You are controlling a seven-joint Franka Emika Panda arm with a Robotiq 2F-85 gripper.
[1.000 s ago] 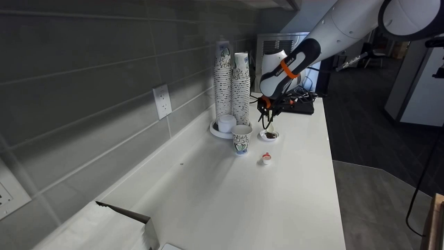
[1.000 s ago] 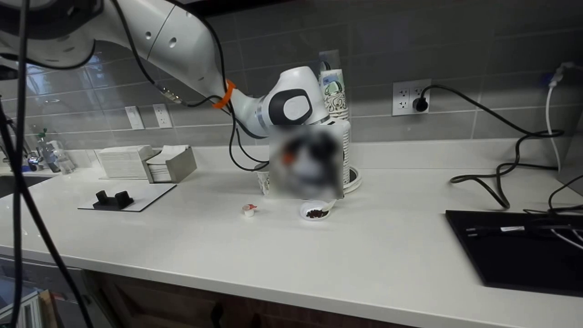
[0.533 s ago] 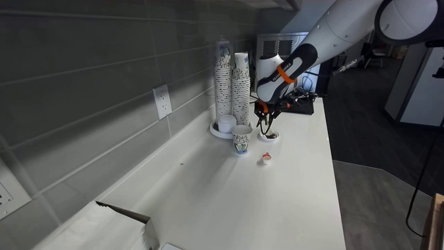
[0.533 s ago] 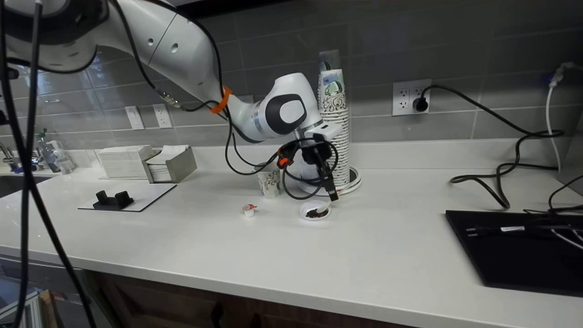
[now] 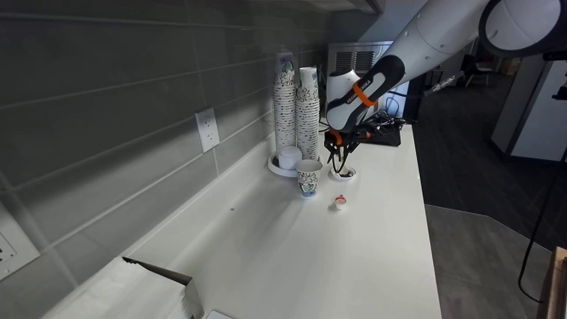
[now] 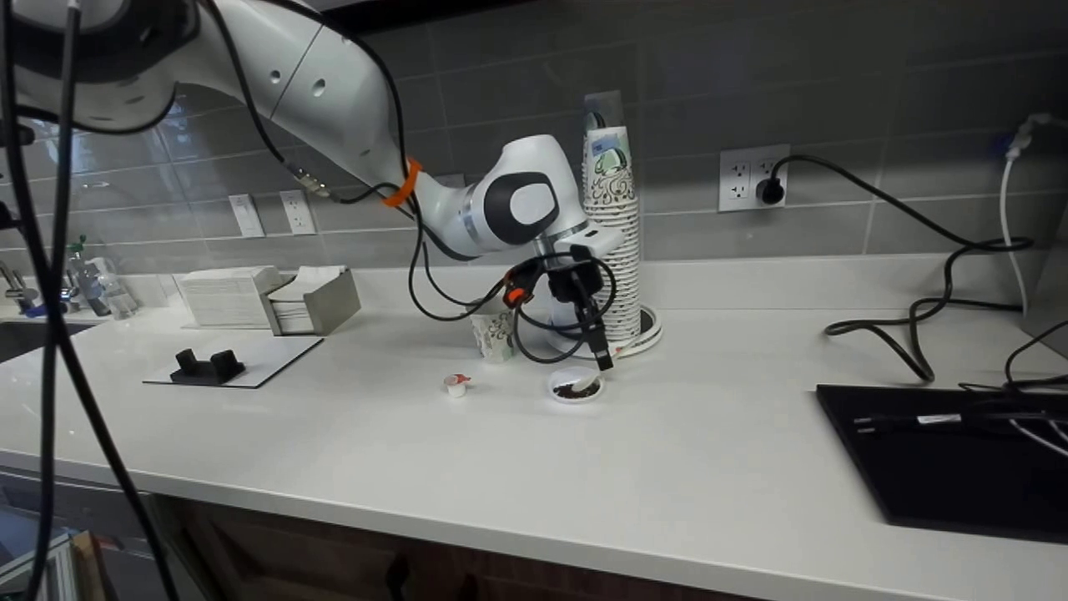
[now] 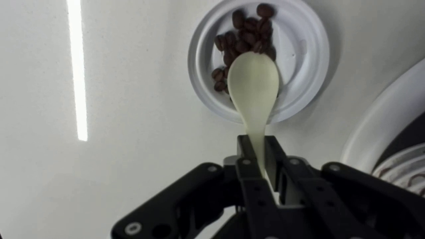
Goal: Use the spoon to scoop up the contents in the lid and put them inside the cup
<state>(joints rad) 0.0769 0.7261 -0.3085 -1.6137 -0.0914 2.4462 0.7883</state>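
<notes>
The shallow round white lid (image 7: 312, 66) lies on the counter with dark brown coffee beans (image 7: 247, 36) in it; it shows in both exterior views (image 5: 342, 178) (image 6: 556, 388). My gripper (image 7: 255, 137) is shut on the pale spoon (image 7: 254, 79), holding it by the handle. The spoon's bowl is over the lid, covering some beans; I cannot tell how deep it sits among them. No beans show in the bowl. In an exterior view the gripper (image 6: 605, 365) is low at the lid's edge. The white patterned paper cup (image 5: 308, 179) stands upright near the lid, partly behind cables in an exterior view (image 6: 494, 335).
Two tall cup stacks (image 5: 307, 124) stand on a round white tray (image 5: 277, 169) with a small white tub (image 5: 290, 158), close beside the lid. A small creamer pot (image 5: 340, 204) with a red tab sits nearby. A tiled wall runs behind.
My gripper has come down and shifted slightly, bringing the spoon's bowl from the lid's edge further over the beans. The lid has slid very slightly. The cup has not moved.
</notes>
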